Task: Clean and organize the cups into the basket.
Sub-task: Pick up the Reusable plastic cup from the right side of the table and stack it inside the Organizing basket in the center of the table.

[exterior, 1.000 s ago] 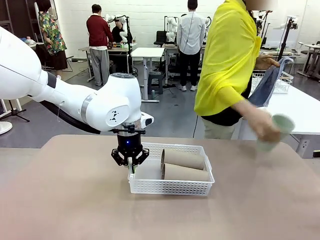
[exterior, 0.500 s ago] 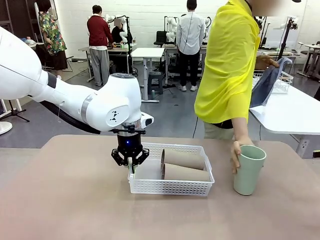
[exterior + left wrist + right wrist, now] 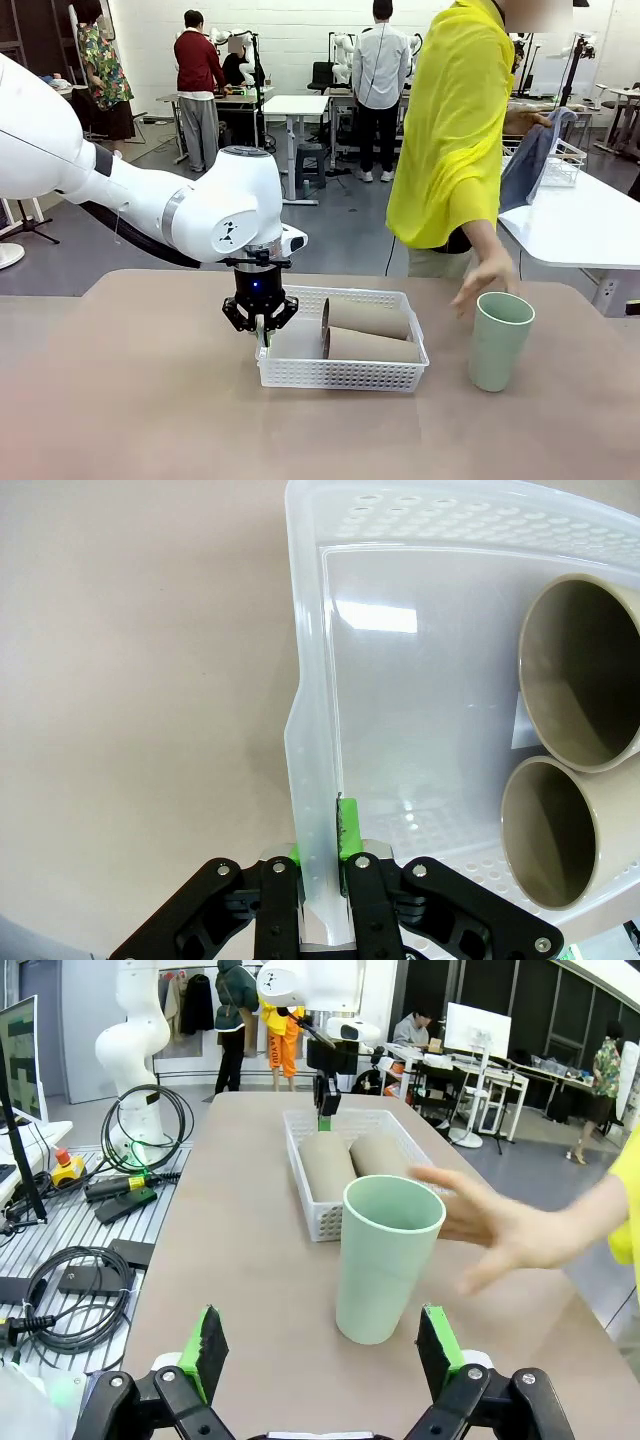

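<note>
1. my left claw (image 3: 322, 845) is clamped shut on the white basket's (image 3: 345, 375) end wall.
2. just beyond that grip, two taupe cups (image 3: 585, 670) lie on their sides in the basket, mouths toward the claw. the floor nearest it is bare.
3. my right claw (image 3: 322, 1355) gapes wide and empty. the mint green cup (image 3: 385, 1260) stands upright straight ahead, with a person's hand (image 3: 500, 1230) just behind.
4. i judge this last cup is pending: grasp it, tip it over, lay it in the bare space.

The left arm (image 3: 150, 200) reaches in from the left, elbow bent, wrist turned straight down; the left gripper (image 3: 262, 335) points downward, jaws pinched almost together on the basket (image 3: 310, 730) wall (a green pad on either side); the right gripper (image 3: 322, 1350) sits low and level, jaws spread wide, holding nothing.
</note>
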`<state>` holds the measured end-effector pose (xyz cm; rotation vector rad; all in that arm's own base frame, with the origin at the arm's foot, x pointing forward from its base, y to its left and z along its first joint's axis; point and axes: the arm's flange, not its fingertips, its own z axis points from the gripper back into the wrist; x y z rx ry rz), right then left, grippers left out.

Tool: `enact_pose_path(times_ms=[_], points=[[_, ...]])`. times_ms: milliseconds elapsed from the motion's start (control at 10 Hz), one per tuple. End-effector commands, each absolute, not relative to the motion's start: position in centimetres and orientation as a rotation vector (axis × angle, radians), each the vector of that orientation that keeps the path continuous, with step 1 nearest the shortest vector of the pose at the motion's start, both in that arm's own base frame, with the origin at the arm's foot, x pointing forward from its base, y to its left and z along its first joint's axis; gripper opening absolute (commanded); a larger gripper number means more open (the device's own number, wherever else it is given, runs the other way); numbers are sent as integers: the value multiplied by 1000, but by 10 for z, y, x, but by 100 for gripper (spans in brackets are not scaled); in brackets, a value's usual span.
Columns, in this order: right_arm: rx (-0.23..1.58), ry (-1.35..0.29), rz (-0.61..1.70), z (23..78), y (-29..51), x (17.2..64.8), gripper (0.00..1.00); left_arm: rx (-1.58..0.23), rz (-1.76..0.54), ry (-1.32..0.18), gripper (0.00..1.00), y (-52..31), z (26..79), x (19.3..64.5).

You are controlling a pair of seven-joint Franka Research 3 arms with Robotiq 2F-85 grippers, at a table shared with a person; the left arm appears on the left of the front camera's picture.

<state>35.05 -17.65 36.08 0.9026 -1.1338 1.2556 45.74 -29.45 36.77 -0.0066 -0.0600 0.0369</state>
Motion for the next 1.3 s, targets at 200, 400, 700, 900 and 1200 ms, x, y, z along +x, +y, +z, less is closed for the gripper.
enact_pose_path(times_ms=[200, 400, 700, 900, 1200], points=[[901, -1138, 1243, 361, -174, 347, 100, -11, 38, -66, 0, -296, 370, 457], [974, -1026, 1322, 342, -158, 368, 100, -11, 38, -66, 0, -296, 370, 457], [1017, -881, 1414, 306, -109, 417, 100, -11, 38, -66, 0, -296, 370, 457], [1017, -824, 1500, 297, -80, 432, 100, -11, 38, -66, 0, -296, 370, 457], [973, -837, 1421, 295, -63, 443, 100, -11, 38, -66, 0, -296, 370, 457]])
